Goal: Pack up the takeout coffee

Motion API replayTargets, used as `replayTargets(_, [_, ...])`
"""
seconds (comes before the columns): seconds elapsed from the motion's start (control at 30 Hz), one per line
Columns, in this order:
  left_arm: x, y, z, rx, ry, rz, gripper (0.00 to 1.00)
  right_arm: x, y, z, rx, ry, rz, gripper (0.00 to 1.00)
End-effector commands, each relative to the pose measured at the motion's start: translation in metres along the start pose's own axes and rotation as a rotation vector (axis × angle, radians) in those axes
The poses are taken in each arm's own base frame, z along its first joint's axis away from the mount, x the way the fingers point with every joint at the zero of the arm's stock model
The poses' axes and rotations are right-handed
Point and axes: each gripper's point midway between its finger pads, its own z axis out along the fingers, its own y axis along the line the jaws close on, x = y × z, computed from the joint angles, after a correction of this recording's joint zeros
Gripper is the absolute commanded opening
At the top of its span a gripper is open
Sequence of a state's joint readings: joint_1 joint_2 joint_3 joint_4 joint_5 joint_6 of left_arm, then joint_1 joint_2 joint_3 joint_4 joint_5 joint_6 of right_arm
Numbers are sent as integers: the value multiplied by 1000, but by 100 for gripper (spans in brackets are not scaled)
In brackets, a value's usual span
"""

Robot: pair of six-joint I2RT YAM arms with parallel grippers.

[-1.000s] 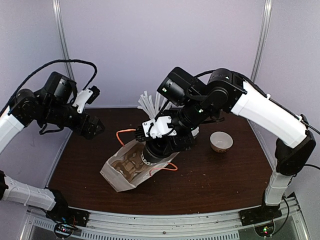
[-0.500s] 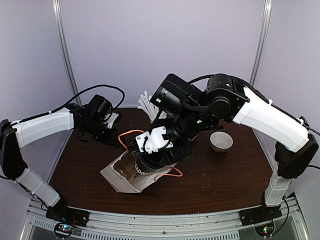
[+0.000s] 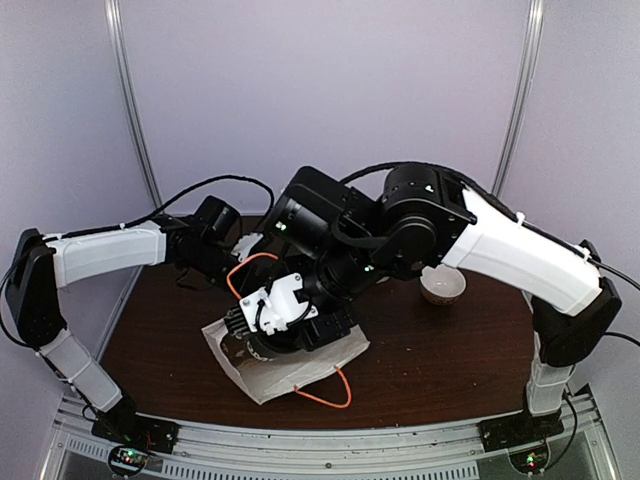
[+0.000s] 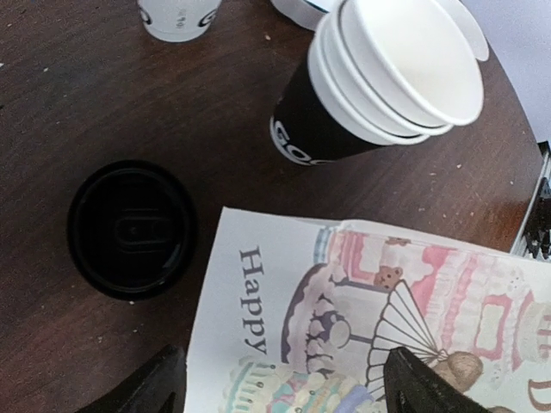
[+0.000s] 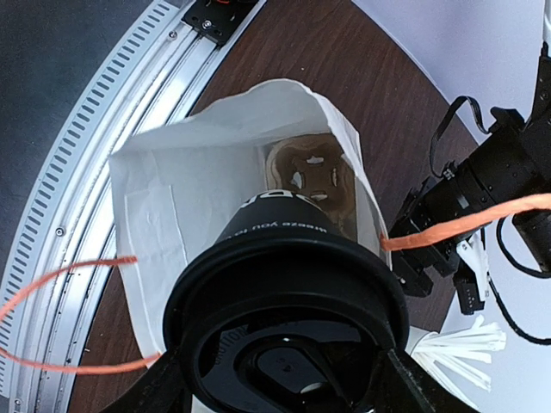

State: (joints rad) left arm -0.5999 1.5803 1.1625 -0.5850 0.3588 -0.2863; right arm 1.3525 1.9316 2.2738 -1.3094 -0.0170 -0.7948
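We count one takeout coffee [image 5: 288, 301], one paper bag [image 5: 189, 198] with two orange handles [image 5: 52, 284], one loose black lid [image 4: 131, 228], one cream bowl [image 3: 442, 284], and one stack of white cups [image 4: 392, 73].

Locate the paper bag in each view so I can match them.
Top external: paper bag lower centre, under the right arm.
Left wrist: bag lower right, printed side with "Happy".
Right wrist: bag centre left, mouth open, coffee cup at its mouth.
Shared landmark: the brown table under it.
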Motion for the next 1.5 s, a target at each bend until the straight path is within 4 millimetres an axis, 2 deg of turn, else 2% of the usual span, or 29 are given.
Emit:
replayTargets(0.0, [-6,-30,-1,112,-30,70,82,-9,-16,-5,71,-15,-5,67])
replayTargets(0.2, [-3,-54,-10,214,-27,70,81,-15,-19,-10,92,-28,-17,68])
replayTargets(0.37, [0,-76,-10,343,4,73,72,-9,-18,-10,99,-1,-27,68])
replayTargets(0.5, [-4,-69,-9,291,-3,97,73,1,-13,-3,90,42,-36,68])
replayTargets(0.63, [-10,-58,-14,196,-20,124,79,16,-6,2,73,96,-45,67])
replayTargets(0.77, [-26,-40,-32,84,-75,135,84,32,-6,9,98,163,-73,67])
replayTargets(0.87, [-41,-29,-52,45,-143,133,86,39,-6,13,114,196,-90,67])
replayTargets(0.93, [-48,-24,-57,34,-161,131,87,42,-5,17,115,213,-100,67])
replayTargets(1.0, [-48,-20,-53,36,-146,122,87,46,-4,22,121,238,-116,67])
replayTargets(1.2, [-46,-26,-37,109,-123,109,86,53,-6,35,150,291,-154,67])
replayTargets(1.37, [-45,-27,-33,124,-117,105,85,57,0,52,146,325,-199,67])
replayTargets(1.47, [-38,-25,-22,142,-74,87,85,57,5,61,129,331,-208,66])
